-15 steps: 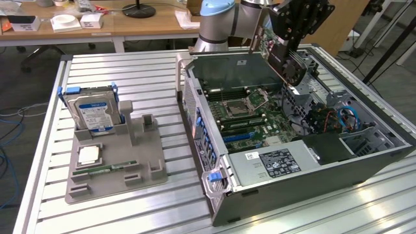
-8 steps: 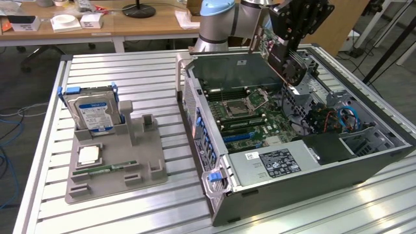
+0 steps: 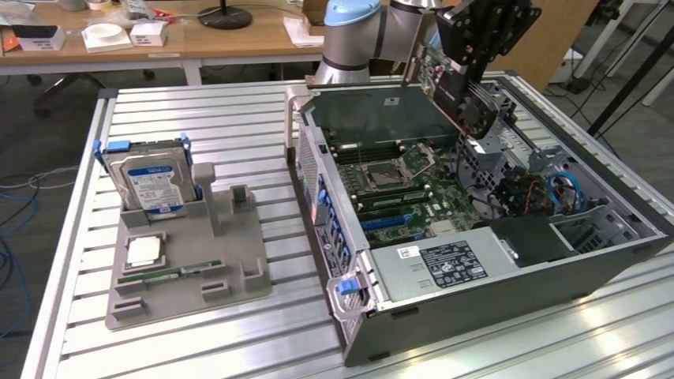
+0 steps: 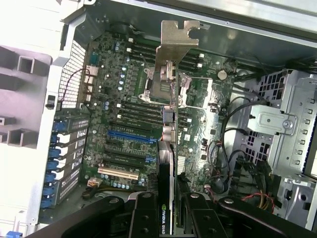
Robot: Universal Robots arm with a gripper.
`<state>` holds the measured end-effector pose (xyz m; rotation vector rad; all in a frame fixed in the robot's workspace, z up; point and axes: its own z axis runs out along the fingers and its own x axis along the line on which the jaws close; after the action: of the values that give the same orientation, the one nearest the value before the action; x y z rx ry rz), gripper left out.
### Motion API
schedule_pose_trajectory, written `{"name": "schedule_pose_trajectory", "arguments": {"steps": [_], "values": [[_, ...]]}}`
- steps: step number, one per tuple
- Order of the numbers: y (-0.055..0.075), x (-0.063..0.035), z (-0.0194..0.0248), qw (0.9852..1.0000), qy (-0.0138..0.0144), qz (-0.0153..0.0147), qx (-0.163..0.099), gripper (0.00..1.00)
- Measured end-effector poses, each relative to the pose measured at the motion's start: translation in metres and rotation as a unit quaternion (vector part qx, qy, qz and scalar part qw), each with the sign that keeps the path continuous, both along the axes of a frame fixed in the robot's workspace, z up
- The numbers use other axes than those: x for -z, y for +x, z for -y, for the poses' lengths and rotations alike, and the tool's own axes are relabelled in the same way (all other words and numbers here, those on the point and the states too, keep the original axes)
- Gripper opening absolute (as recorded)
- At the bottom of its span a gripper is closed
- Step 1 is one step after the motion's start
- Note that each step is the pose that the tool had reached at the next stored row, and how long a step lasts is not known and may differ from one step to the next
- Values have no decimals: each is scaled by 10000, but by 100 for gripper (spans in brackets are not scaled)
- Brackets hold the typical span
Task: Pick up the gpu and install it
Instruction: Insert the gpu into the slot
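Exterior view: the black two-finger gripper on the pale blue and grey robot arm is clamped on the gpu, a thin green circuit card with a black cooler block and a silver metal end bracket. The card hangs tilted in the air above the end of the open black tower computer case nearest the arm's base. The case lies on its side on the ribbed aluminium table. Beneath the card, and clear of it, lies the green motherboard with its square silver processor socket. On the exterior view's left, beside the case, a grey moulded parts tray holds an upright silver hard drive with a blue label, a square silver processor chip and a slim green RAM stick lying flat.

In the wrist view the gpu is seen edge-on, held between the two black fingers, its silver bracket at the end farthest from the gripper. Past the card the motherboard shows a blue expansion slot and a white one, neither touched by the card.
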<state>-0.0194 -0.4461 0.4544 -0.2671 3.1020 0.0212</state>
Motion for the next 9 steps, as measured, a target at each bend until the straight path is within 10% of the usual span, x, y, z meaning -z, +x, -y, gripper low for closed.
{"name": "schedule_pose_trajectory", "arguments": {"steps": [9], "values": [[0, 0, 0, 10000, 0, 0, -85, 25]]}}
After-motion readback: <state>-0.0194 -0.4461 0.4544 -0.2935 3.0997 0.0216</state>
